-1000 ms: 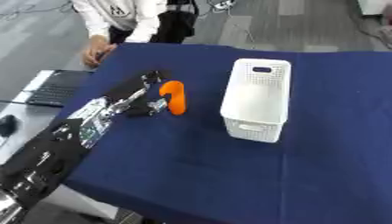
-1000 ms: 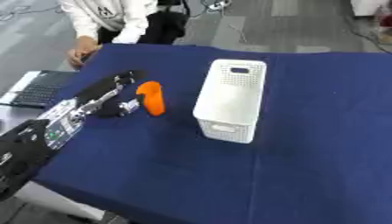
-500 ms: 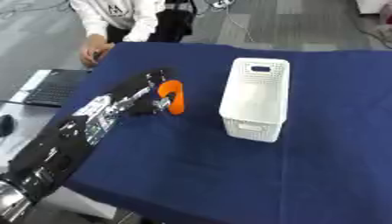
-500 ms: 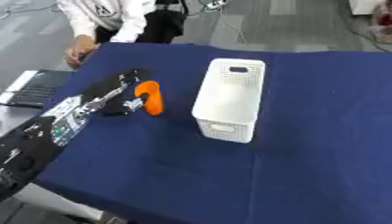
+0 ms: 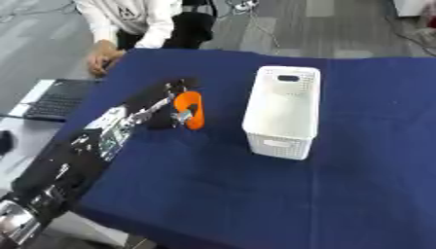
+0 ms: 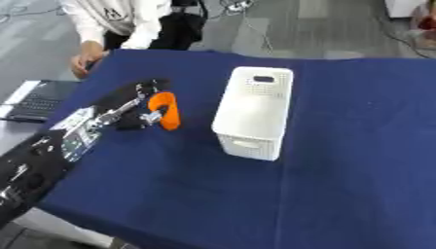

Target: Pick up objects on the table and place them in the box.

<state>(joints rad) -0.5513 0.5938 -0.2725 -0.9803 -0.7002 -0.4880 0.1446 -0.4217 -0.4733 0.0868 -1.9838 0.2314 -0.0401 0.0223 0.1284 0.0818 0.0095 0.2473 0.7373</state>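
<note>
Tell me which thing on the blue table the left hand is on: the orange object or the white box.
The orange object: the left hand is against it, left of the white box, which stands apart, untouched.

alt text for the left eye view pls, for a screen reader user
The robot's left hand reaches in from the lower left across a blue-covered table, with its fingers open against an orange object. A white perforated box stands upright to the right of the object, apart from it. The right hand is out of view.
</note>
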